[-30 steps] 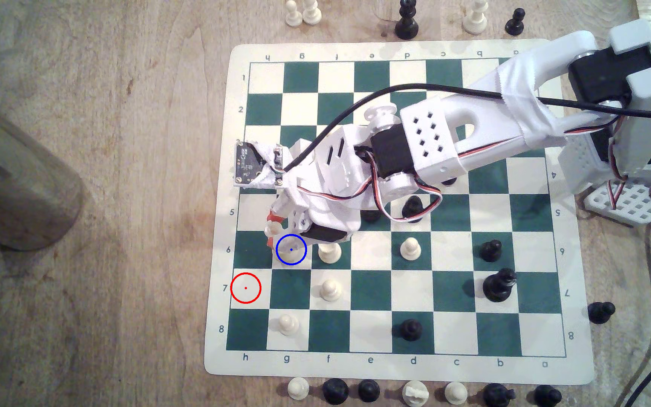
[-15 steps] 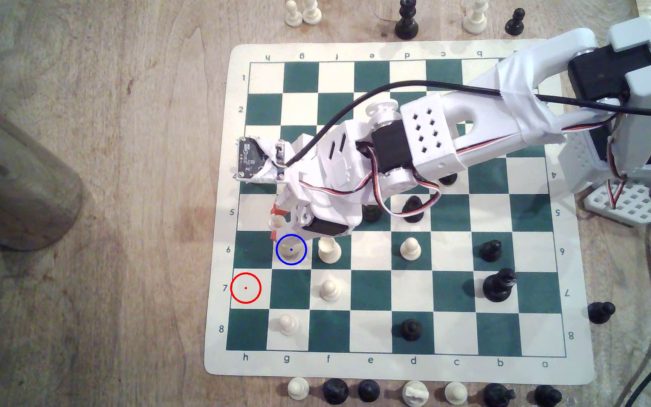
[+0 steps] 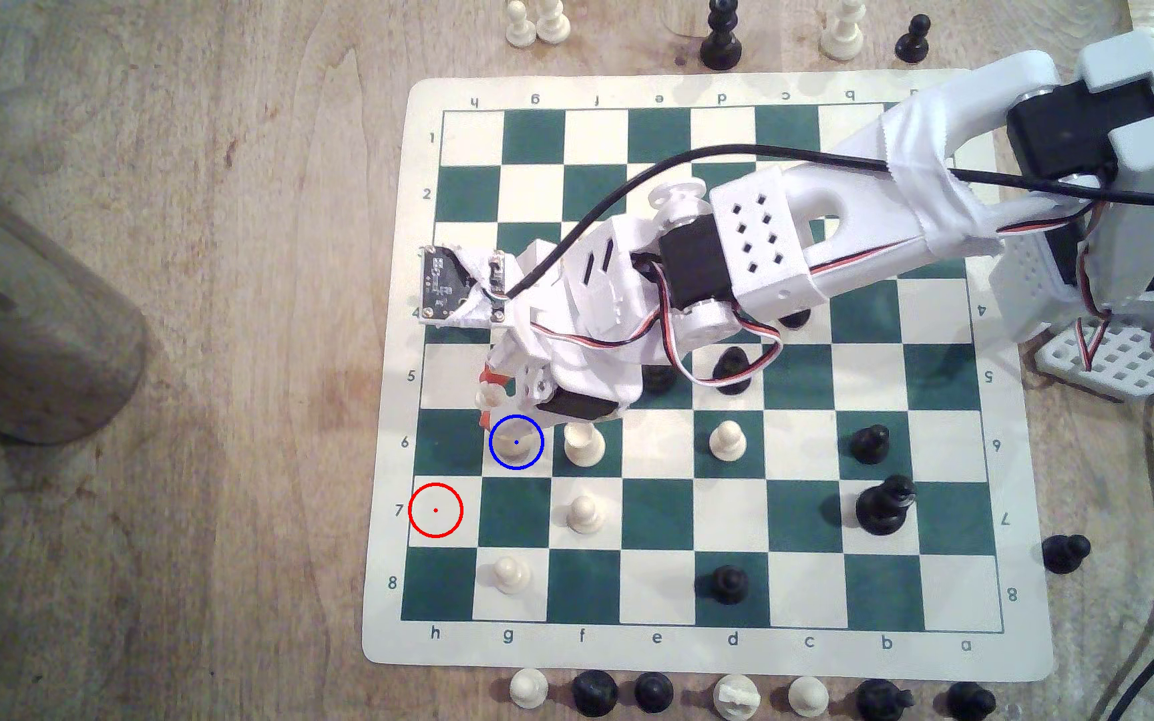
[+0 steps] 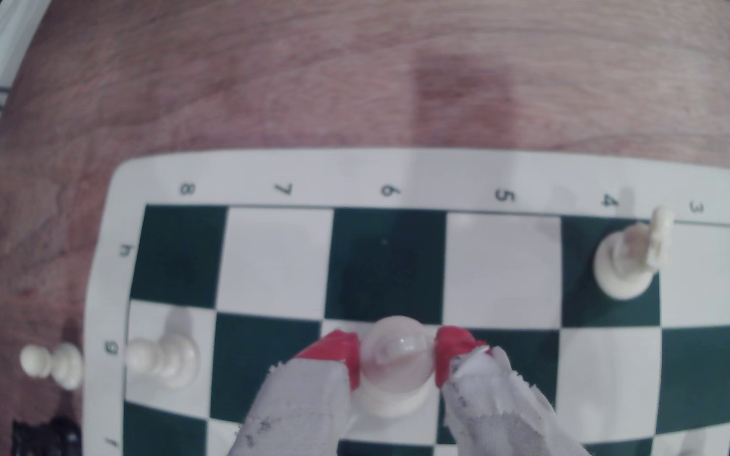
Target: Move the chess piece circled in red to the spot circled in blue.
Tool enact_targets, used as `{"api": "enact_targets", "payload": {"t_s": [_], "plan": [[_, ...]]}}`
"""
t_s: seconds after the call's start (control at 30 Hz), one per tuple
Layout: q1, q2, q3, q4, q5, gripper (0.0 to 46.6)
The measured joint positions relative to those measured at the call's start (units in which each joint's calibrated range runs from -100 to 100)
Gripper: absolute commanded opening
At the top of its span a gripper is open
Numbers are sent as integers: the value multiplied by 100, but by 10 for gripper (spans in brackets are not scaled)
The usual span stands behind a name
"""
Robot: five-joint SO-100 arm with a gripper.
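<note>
The cream chess piece (image 3: pixel 509 444) with a rounded head stands upright with its base inside the blue ring, on the cream square that is the spot circled in blue (image 3: pixel 531 454). My gripper (image 3: pixel 489 398) reaches down from the board's middle. In the wrist view its red fingertips (image 4: pixel 337 350) press both sides of the piece's head (image 4: pixel 396 350), so the gripper (image 4: pixel 397 355) is shut on the piece. The red ring (image 3: pixel 435 510) marks a bare cream square one row nearer and at the board's edge on the exterior view's left.
A cream rook (image 3: pixel 584 444) stands on the square just right of the blue ring, close to the gripper body. Cream pawns (image 3: pixel 584 513) (image 3: pixel 510 574) and black pieces (image 3: pixel 730 367) are nearby. A cream piece (image 4: pixel 626 263) stands on h4. A metal cylinder (image 3: pixel 26 312) stands off the board.
The gripper shifted slightly with the piece; the piece's base now shows inside the blue ring. Between half a second ago and now almost nothing moved.
</note>
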Motion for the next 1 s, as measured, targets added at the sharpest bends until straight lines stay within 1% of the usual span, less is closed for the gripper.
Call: {"api": "enact_targets", "payload": {"t_s": [0.9,0.93,1.0], "plan": [[-52,101,0,-80,5,3],[-52,101,0,-80,5,6],[-52,101,0,-80,5,31]]}}
